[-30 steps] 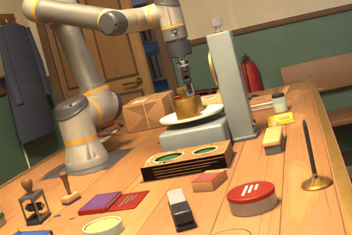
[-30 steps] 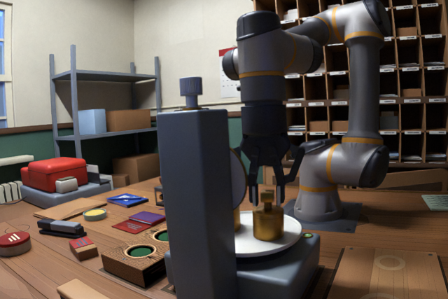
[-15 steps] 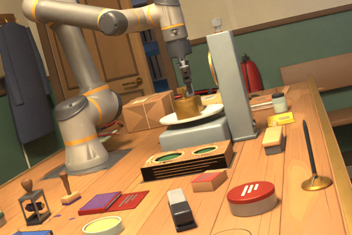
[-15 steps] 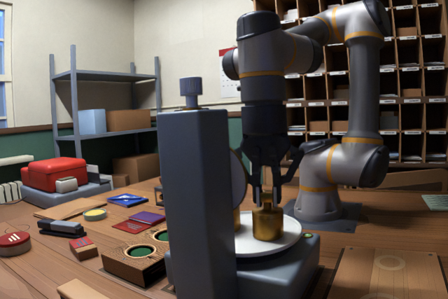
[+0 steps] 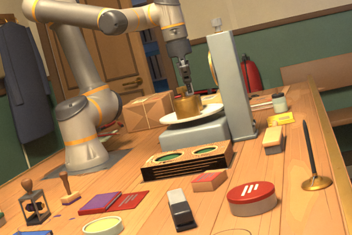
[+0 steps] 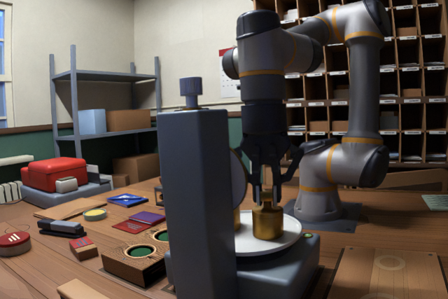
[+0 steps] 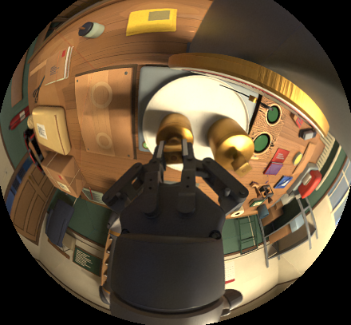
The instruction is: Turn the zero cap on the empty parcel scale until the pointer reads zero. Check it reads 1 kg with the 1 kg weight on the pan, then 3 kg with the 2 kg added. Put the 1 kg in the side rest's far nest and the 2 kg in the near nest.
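My gripper (image 5: 188,89) (image 6: 266,196) (image 7: 172,149) points straight down over the white pan (image 5: 191,113) (image 6: 267,232) of the grey parcel scale (image 5: 227,84) (image 6: 197,198). Two brass weights stand on the pan. One weight (image 6: 267,221) (image 7: 174,133) stands right under my fingers; the other (image 7: 231,145) stands beside it, nearer the scale's column. In the side camera the two overlap into one brass mass (image 5: 186,106). The zero cap (image 5: 216,23) (image 6: 190,89) sits on top of the column. The wooden side rest (image 5: 187,160) (image 6: 137,257) with two green-lined nests lies empty in front of the scale. My gripper is closing on the knob of the weight under it.
A brown parcel (image 5: 147,111) lies behind the scale near my arm's base. A red round tin (image 5: 251,198), a stapler (image 5: 180,209), stamps and ink pads (image 5: 112,201) cover the desk's near part. A pen stand (image 5: 314,175) stands by the right edge.
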You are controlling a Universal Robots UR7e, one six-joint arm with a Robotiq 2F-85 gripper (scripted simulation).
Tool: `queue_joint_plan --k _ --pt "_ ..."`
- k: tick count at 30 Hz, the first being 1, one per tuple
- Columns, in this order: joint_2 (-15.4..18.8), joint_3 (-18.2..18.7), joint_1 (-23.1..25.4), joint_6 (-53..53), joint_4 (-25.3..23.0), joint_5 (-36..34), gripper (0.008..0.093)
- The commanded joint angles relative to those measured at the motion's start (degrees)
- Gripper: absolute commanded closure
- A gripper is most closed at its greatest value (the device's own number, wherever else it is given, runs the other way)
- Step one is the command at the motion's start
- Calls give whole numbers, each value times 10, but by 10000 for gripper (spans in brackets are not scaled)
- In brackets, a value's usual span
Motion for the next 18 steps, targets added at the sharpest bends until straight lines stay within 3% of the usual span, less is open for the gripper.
queue_joint_plan --k 1,18 --pt "-1 -2 0 0 1 0 934" --pt "-11 -21 0 0 27 0 934"
